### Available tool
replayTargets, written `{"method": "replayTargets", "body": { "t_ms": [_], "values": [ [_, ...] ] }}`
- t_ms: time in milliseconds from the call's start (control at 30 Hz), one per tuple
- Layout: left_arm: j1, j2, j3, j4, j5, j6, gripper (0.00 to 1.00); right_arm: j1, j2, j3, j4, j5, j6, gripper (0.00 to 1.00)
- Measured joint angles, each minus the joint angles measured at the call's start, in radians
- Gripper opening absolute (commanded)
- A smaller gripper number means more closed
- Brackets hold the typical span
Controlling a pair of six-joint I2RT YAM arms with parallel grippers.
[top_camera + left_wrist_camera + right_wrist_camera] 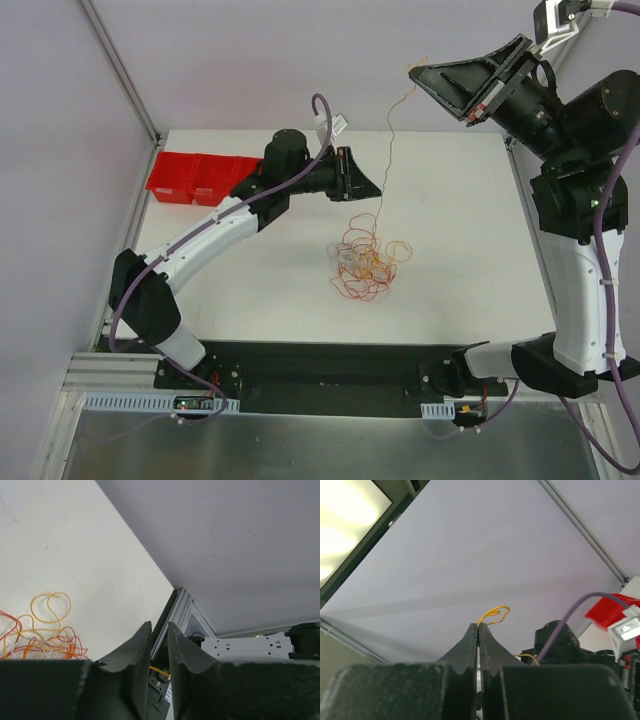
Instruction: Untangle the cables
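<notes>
Top view: one tangle of cables (pixel 365 262) lay mid-way on the bench (pixel 460 200). One yellow strand (pixel 391 135) rose toward 12 o'clock.

Left wrist: left gripper (pixel 159 630) jaws stood narrowly apart, with the cables at 8 o'clock.

Right wrist: right gripper (pixel 478 627) was clamped on that one yellow strand.

TWIN ARMS, ONE LIVERY: The left arm (pixel 205 240) and right arm (pixel 578 290) wear white shells on their long links and black housings at the joints. Each ends in a black wedge, the left end effector (pixel 377 192) and the right end effector (pixel 412 72), with matte fingers (pixel 137 652) tapering to blunt tips. A purple cable (pixel 598 250) (held by white ties) runs along each arm. Both black bases (pixel 205 378) are fixed to a black plate (pixel 330 375).
</notes>
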Motion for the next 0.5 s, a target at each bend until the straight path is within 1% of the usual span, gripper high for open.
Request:
{"method": "replayTargets", "body": {
  "t_ms": [33,67,200,400,433,500],
  "values": [
    [0.0,-0.005,0.006,0.001,0.0,0.005,0.35,0.0,0.004,-0.005,-0.007,0.003,0.0,0.0],
    [0.0,-0.015,0.014,0.001,0.003,0.011,0.39,0.0,0.01,-0.005,-0.009,0.007,0.0,0.0],
    [-0.003,-0.05,0.027,0.004,0.033,0.049,0.52,0.0,0.035,0.024,-0.012,0.015,0.001,0.0],
    [-0.015,-0.097,0.01,0.012,0.054,0.115,0.77,-0.001,0.046,0.041,-0.012,0.022,0.002,0.0],
    [-0.015,-0.114,-0.004,0.024,0.053,0.118,0.81,-0.002,0.046,0.041,-0.012,0.022,0.002,0.0],
    [-0.015,-0.151,-0.04,0.053,0.051,0.117,0.82,-0.002,0.046,0.041,-0.012,0.021,0.002,0.0]
  ]
}}
